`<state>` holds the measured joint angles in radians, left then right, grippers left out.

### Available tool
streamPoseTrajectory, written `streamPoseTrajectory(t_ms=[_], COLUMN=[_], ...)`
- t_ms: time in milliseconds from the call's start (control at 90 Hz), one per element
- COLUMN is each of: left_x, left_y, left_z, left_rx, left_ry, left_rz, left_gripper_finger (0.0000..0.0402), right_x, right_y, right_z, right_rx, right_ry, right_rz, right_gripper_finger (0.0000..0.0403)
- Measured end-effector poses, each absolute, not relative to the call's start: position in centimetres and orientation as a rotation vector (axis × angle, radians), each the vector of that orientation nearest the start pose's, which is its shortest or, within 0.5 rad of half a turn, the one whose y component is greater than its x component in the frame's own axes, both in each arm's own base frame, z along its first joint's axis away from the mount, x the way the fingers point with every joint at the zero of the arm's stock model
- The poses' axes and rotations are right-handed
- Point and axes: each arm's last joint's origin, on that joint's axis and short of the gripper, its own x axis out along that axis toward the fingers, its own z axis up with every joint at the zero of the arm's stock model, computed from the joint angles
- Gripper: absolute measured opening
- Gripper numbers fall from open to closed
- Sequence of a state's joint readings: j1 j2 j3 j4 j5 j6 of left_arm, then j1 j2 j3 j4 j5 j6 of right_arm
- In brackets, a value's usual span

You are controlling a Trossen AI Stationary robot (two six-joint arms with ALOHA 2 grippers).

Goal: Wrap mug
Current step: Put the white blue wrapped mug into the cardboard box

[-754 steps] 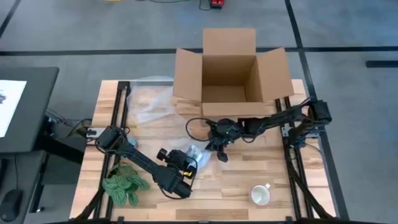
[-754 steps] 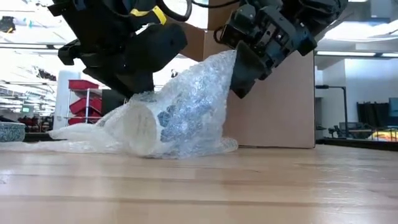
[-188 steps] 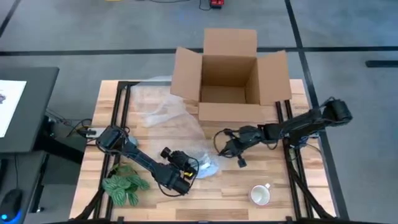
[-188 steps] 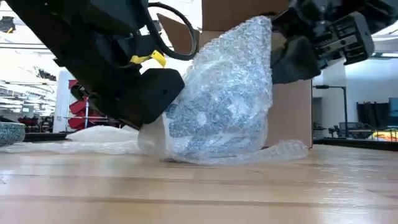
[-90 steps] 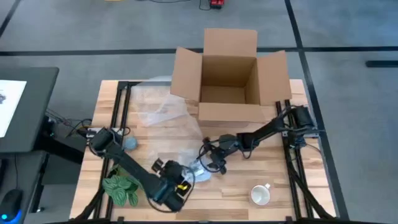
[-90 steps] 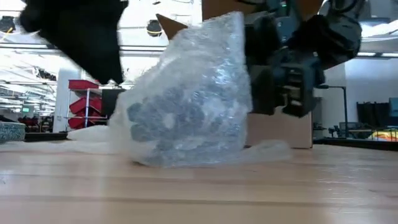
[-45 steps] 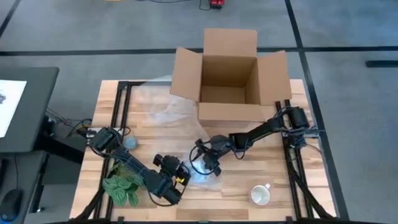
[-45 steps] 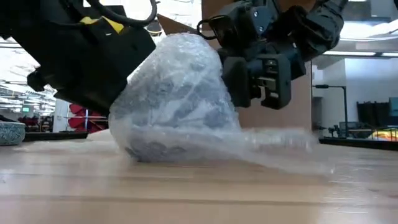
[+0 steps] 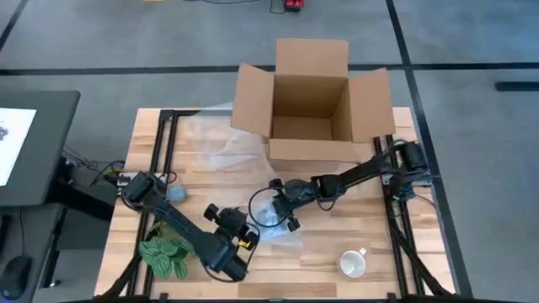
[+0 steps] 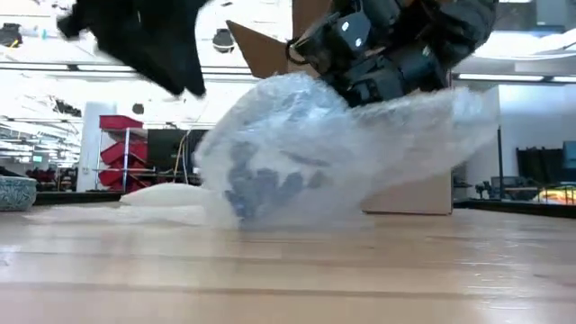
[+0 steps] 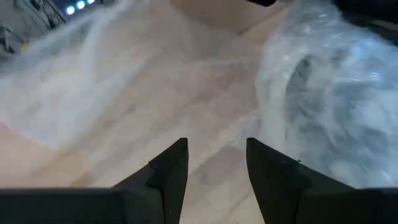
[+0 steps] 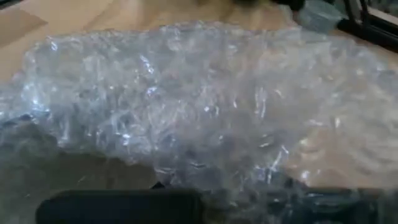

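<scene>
We look down on a pale wooden slatted table (image 9: 337, 231) with two dark robot arms reaching toward its middle. There, lying on the wood, is a mug wrapped in clear bubble wrap (image 10: 297, 162), a cloudy bundle with a darker shape inside. The right gripper (image 9: 282, 210) is pressed against the top of the bundle, and a flap of wrap lifts away from under it (the low view shows it raised toward the box side). We cannot tell whether its fingers are apart or together, because the wrap covers them. The left gripper (image 11: 214, 163) sits just beside the bundle on the left side, its two dark fingers (image 11: 171, 168) apart with only bare wood between them. Behind the bundle stands an open brown cardboard box (image 9: 310, 105), and a loose clear plastic sheet (image 9: 210, 143) lies beside it. A white ceramic mug (image 9: 352, 264) and a green leafy plant (image 9: 164, 255) sit at the near edge, well apart.
</scene>
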<state>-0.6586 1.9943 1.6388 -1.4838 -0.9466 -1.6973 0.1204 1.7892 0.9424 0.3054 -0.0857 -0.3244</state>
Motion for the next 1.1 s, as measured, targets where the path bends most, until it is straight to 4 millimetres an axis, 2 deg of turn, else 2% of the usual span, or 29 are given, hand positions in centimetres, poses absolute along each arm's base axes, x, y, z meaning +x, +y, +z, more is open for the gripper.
streamPoseTrajectory(t_ms=[111,233,400,522,600,678,922,1100], left_x=[29.4,29.2,28.9,29.0,29.0,29.1,29.3,29.7], left_y=[-20.8,-21.6,-22.2,-22.3,-22.2,-22.3,-22.4,-22.7], left_z=[25.4,26.5,26.4,25.7,25.3,25.1,24.9,24.9], left_rx=[-0.142,-0.136,-0.139,-0.146,-0.141,-0.149,-0.152,-0.134], left_ry=[0.593,0.541,0.491,0.488,0.487,0.484,0.463,0.445], left_rz=[0.970,0.933,0.914,0.912,0.910,0.906,0.891,0.862], left_gripper_finger=[0.0141,0.0141,0.0141,0.0141,0.0141,0.0141,0.0141,0.0141], right_x=[34.9,32.7,29.6,27.8,26.8,25.8,23.3,22.1], right_y=[4.4,5.4,7.3,7.8,7.8,7.8,5.6,2.0], right_z=[20.0,22.8,26.3,28.8,30.9,33.9,43.2,49.2], right_rx=[-0.330,-0.366,-0.411,-0.420,-0.420,-0.414,-0.452,-0.506], right_ry=[0.495,0.507,0.440,0.367,0.307,0.199,-0.062,-0.177], right_rz=[0.273,0.331,0.427,0.444,0.445,0.433,0.327,0.106], right_gripper_finger=[0.0017,0.0017,0.0017,0.0017,0.0017,0.0017,0.0017,0.0017])
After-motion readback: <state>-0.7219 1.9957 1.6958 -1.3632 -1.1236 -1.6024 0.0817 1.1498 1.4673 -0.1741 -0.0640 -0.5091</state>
